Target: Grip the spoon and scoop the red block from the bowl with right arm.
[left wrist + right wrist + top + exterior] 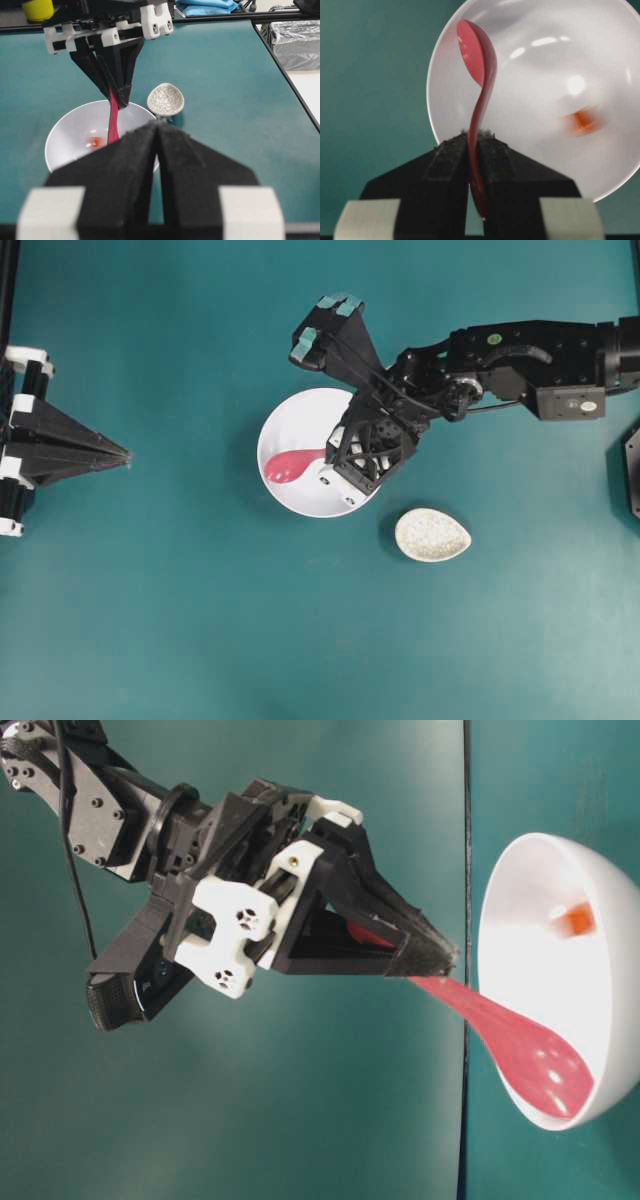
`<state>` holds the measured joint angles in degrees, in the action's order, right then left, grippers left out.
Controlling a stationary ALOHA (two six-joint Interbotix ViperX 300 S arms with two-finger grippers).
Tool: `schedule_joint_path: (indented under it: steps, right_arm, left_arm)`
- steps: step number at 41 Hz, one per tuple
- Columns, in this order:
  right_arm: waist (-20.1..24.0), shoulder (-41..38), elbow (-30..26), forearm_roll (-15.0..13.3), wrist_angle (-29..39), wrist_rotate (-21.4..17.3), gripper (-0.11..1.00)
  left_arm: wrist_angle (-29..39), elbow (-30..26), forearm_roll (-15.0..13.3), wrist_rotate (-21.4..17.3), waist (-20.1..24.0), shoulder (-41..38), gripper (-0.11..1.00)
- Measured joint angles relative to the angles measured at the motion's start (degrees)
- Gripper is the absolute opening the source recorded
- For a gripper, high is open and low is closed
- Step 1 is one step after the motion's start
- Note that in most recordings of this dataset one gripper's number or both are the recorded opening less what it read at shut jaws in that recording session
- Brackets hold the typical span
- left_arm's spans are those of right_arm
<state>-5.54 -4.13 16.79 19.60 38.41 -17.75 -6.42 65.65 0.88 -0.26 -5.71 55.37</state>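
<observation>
White round bowl (300, 430) is the landmark. Right arm's black pointed hand (474, 150) is clamped on the handle of the glossy pink soup spoon (479, 75), long axis running from hand into bowl. Tiny red-orange cube (582, 121) lies in the bowl, beside the scoop, apart.

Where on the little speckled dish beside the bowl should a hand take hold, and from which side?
Grip the speckled dish by its rim from above, one finger inside and one outside. It lies open side up and apart from the bowl, with its pointed end facing away from it and free.
</observation>
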Motion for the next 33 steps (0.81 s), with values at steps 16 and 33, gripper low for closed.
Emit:
schedule_joint_path:
  steps: [16,33]
  right_arm:
    - [-0.9,4.7,3.3,0.0,-0.2,-0.6,0.05]
    - [0.7,21.5,18.2,0.0,1.5,-12.3,0.05]
  left_arm:
    - [0.0,0.0,0.0,0.0,0.0,0.0,0.00]
    - [0.0,0.0,-0.1,0.0,0.0,0.0,0.00]
